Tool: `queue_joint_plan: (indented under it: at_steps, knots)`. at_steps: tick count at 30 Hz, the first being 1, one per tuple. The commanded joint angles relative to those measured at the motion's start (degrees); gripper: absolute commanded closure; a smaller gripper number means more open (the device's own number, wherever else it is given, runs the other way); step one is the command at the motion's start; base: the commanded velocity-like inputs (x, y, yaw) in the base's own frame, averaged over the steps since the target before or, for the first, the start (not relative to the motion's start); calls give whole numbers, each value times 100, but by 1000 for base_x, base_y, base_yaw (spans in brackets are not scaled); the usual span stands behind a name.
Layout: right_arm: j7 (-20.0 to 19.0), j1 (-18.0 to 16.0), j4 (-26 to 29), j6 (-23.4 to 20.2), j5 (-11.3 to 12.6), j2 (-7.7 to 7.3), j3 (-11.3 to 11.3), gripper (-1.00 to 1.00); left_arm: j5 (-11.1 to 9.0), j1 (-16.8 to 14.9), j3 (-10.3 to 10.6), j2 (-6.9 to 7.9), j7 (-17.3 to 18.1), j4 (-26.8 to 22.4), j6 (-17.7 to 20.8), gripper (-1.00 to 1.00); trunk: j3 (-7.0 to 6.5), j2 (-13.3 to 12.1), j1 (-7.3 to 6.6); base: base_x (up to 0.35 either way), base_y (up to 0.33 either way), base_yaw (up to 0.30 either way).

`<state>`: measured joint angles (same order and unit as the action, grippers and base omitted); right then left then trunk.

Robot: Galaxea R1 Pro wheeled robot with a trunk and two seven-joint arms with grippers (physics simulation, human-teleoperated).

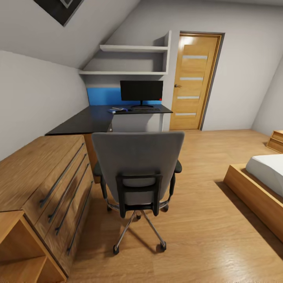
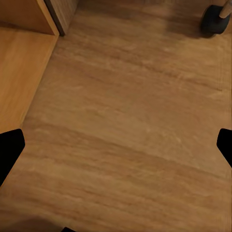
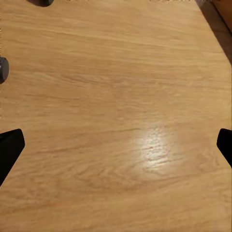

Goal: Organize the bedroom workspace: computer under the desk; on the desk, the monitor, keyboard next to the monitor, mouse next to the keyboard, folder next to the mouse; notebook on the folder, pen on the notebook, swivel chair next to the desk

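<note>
step: approach, nothing in hand | L gripper (image 2: 116,145) & R gripper (image 3: 116,140) both spread wide over floor | swivel chair (image 1: 138,165) ahead of grippers, back toward robot, desk (image 1: 94,118) beyond | folder on seat not visible | next: drive round to seat side

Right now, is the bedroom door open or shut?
Shut. The wooden door sits flush in its frame, no gap at either edge, handle side closed against the jamb behind the desk.

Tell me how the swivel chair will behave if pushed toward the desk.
The chair should roll easily: castors on smooth wood floor. It may swivel or veer rather than track straight toward the desk. Pushed high on its tall back, it might tip slightly.
</note>
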<state>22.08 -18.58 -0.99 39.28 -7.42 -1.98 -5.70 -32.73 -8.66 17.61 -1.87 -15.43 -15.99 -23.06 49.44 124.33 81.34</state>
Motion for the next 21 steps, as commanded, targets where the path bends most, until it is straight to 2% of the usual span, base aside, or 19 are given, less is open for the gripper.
queue_joint_plan:
  at_steps: [1, 3, 6, 7, 9, 12, 14, 15, 16, 17, 18, 19, 21]
  knots:
    - [61, -5, -1, 10, -35, 10, -46, -100, -23, -4, 49, 2, -40, 0, -15, -100, 24, 44, 22, 0, 0, 0]
    - [61, -5, 23, 25, -33, 51, -48, -100, -21, -4, 51, 4, -33, -4, -11, -100, 60, 124, 66, 0, 0, 0]
    - [60, -5, 124, 39, -28, 191, -42, -100, -18, -2, 55, 8, -31, -80, 7, -100, 114, 244, 131, 0, 0, 0]
    - [60, -5, 250, 36, -26, 265, -37, -100, -15, 0, 56, 11, -42, -163, 23, -100, 131, 284, 153, 0, 0, 0]
    - [63, -9, 459, 29, -24, 323, -34, -100, -13, 0, 57, 16, -49, -287, 63, -100, 167, 365, 197, 0, 0, 0]
    - [73, -15, 1057, -2, 3, 387, -22, -100, -12, -28, 58, 36, -64, -609, 345, -100, 221, 485, 263, 0, 0, 0]
    - [76, -30, 1503, -51, 111, 418, -12, -100, -10, -161, 58, 63, -122, -884, 806, -100, 257, 565, 307, 0, 0, 0]
    - [71, -55, 1734, -149, 229, 447, -11, -100, -10, -334, 55, 115, -207, -1036, 1225, -100, 275, 605, 329, 0, 0, 0]
    - [67, -82, 1824, -229, 298, 471, -11, -100, -7, -447, 54, 150, -254, -1091, 1463, -100, 293, 645, 351, 0, 0, 0]
    - [59, -288, 2006, -608, 509, 562, -11, -100, -1, -857, 52, 244, -367, -1198, 2181, -100, 311, 685, 373, 0, 0, 0]
    - [57, -401, 2043, -771, 575, 592, -11, -100, 0, -1004, 49, 266, -391, -1220, 2392, -100, 329, 726, 395, 0, 0, 0]
    - [55, -672, 2087, -1143, 691, 647, -9, -100, -2, -1295, 46, 297, -426, -1252, 2739, -100, 347, 766, 417, 0, 0, 0]
    - [53, -966, 2109, -1561, 783, 689, -10, -100, -3, -1563, 44, 313, -448, -1273, 2980, -100, 383, 846, 461, 0, 0, 0]
